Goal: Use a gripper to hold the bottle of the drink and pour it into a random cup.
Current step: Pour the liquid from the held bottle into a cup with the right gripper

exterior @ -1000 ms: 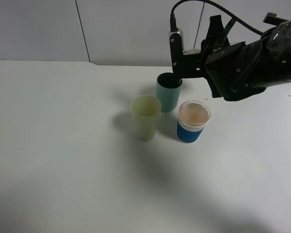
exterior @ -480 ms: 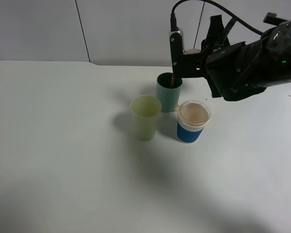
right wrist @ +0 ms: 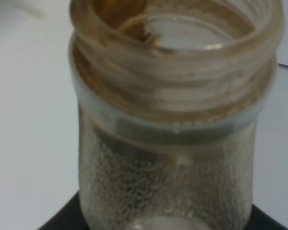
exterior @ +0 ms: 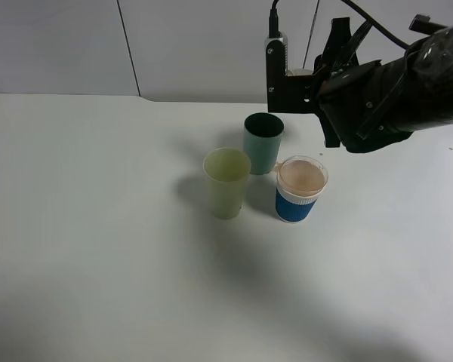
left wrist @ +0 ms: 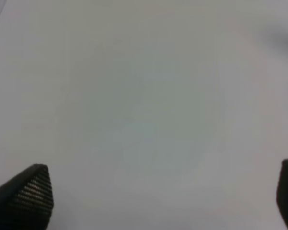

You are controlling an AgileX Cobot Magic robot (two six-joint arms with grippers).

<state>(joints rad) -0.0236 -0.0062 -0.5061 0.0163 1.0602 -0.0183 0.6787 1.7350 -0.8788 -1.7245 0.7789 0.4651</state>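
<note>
My right gripper (exterior: pixel 296 84) hangs above and behind the cups, shut on the bottle (exterior: pixel 301 74), of which only a pale sliver shows there. The right wrist view fills with the bottle (right wrist: pixel 168 158): clear, capless, wide-necked, with brown traces of the drink (right wrist: pixel 125 12) around its rim. No stream leaves it. Just below the gripper stands a teal cup (exterior: pixel 263 143) with a dark inside. A pale yellow-green cup (exterior: pixel 226 183) and a blue-and-white cup (exterior: pixel 300 190) stand in front of it. My left gripper (left wrist: pixel 163 201) is open over bare table.
The white table (exterior: pixel 98 226) stretches wide to the left and front of the cups. A grey wall (exterior: pixel 196 45) rises behind its far edge. The bulky black right arm (exterior: pixel 396 87) reaches in from the upper right, with cables above it.
Half a second ago a thin brown stream ran from the bottle into the teal cup. It has stopped, and the right gripper has lifted slightly with the bottle.
</note>
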